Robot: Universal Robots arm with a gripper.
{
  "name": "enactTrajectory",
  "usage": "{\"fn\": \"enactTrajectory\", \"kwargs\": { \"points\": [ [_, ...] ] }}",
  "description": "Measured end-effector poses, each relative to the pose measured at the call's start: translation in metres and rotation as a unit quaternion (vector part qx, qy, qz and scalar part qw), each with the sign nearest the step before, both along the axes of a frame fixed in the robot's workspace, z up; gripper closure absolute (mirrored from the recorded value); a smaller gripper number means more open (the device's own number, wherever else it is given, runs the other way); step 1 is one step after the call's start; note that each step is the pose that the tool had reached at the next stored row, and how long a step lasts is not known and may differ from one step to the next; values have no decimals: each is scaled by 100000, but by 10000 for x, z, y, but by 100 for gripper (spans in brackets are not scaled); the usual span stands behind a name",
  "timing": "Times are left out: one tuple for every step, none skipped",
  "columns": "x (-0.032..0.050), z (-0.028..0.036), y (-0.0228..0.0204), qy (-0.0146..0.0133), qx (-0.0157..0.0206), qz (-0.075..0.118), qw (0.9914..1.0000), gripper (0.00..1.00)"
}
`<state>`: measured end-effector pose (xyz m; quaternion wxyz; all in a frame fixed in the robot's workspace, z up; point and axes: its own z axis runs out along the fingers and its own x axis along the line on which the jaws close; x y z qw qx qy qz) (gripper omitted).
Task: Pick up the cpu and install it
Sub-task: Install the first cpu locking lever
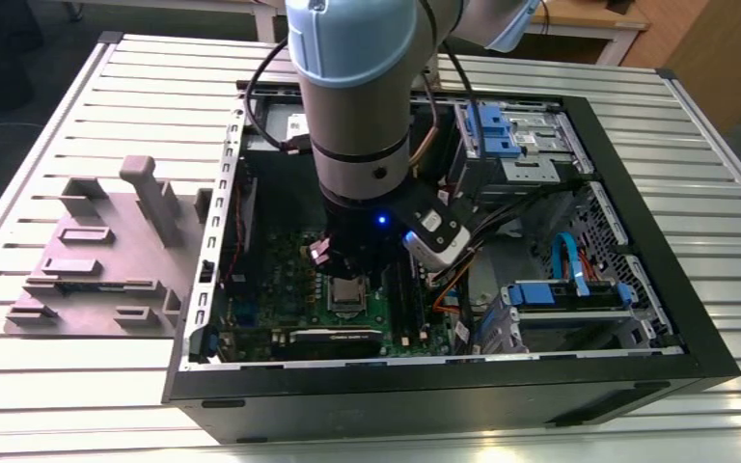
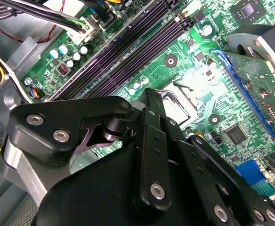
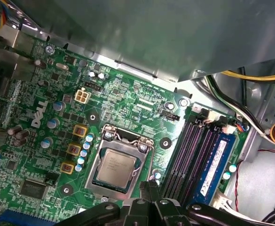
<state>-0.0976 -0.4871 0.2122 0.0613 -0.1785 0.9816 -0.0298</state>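
Now | cpu [image 3: 115,168]: silvery sq top, flat in socket [image 3: 96,181]

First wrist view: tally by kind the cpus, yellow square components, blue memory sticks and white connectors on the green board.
cpu: 1
yellow square components: 3
blue memory stick: 1
white connectors: 3
Total: 8

The arm [image 1: 358,106] is held nearly upright in the exterior view, its grey column pointed straight down and its black wrist section, lit by a small blue light, set lowest. The gripper [image 1: 343,262] is carried at the arm's lower end. In the second wrist view the black linkages of the gripper [image 2: 149,106] are seen drawn together to a narrow tip.
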Motion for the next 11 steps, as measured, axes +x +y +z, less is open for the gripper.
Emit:
{"fn": "enactTrajectory", "kwargs": {
  "points": [
    [0,-5,0,2,-1,2,100000,90],
    [0,-14,0,2,-2,-1,100000,90],
    [0,-25,0,6,-10,0,100000,90],
    [0,-38,-1,7,-12,3,100000,90],
    [0,-54,-1,5,-9,1,100000,90],
    [-1,-69,-2,7,-9,-1,100000,90],
    [0,-86,-2,5,-3,-3,100000,90],
    [0,-102,-2,7,-7,-1,100000,90],
    [0,-117,-2,9,-12,-1,100000,90],
    [0,-129,-2,11,-12,0,100000,90],
    [0,-141,-2,7,-10,1,100000,90]
  ]
}}
